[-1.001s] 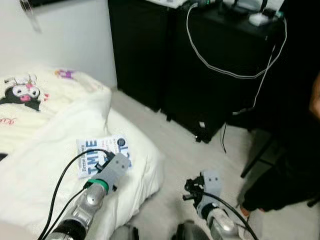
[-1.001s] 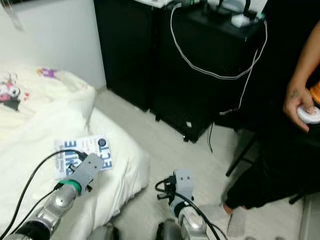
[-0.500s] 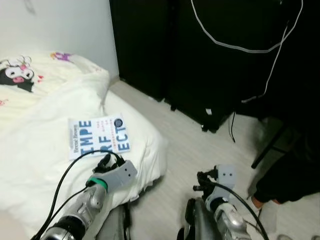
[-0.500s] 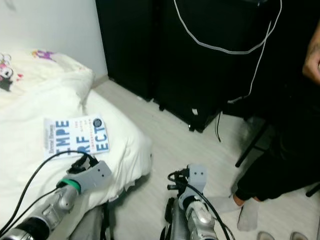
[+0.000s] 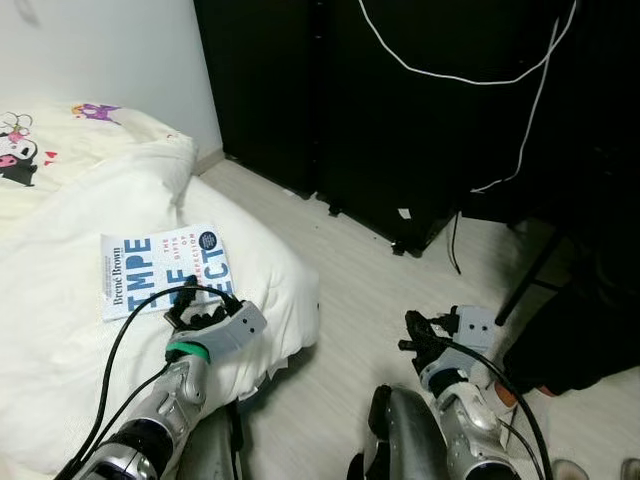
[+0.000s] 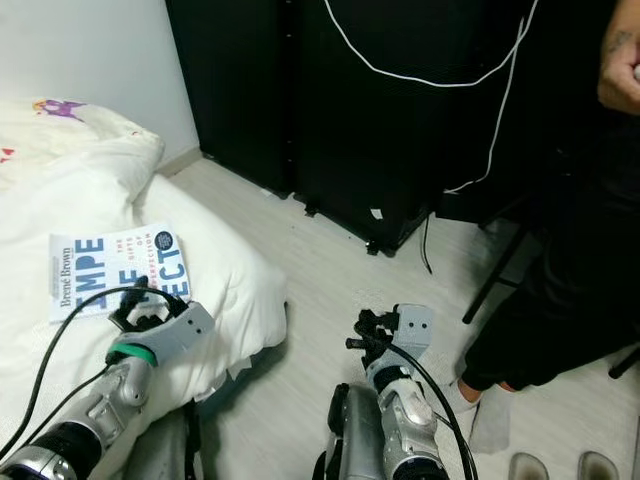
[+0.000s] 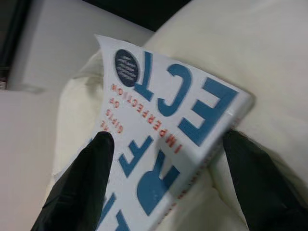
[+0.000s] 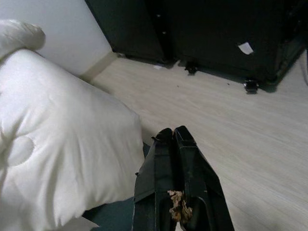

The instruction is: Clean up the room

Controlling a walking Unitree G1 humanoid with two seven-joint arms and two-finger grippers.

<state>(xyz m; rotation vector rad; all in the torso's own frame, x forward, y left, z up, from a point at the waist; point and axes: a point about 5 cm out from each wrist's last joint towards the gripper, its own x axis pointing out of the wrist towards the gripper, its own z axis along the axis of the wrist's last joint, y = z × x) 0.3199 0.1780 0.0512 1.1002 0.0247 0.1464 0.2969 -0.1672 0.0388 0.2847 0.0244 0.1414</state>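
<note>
Left end effector [image 7: 163,159] wide open astride the white blue-lettered paperback book [image 5: 163,270], holding nothing.
Closing on the soft cream duvet [image 5: 60,330] could push it away; right end effector [image 8: 174,139] closed, idle.

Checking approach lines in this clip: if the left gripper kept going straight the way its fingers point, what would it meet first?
The book lying on the white duvet. The left gripper is open, one finger at each side of the book's near end. Contact looks imminent, though depth is hard to judge.
</note>
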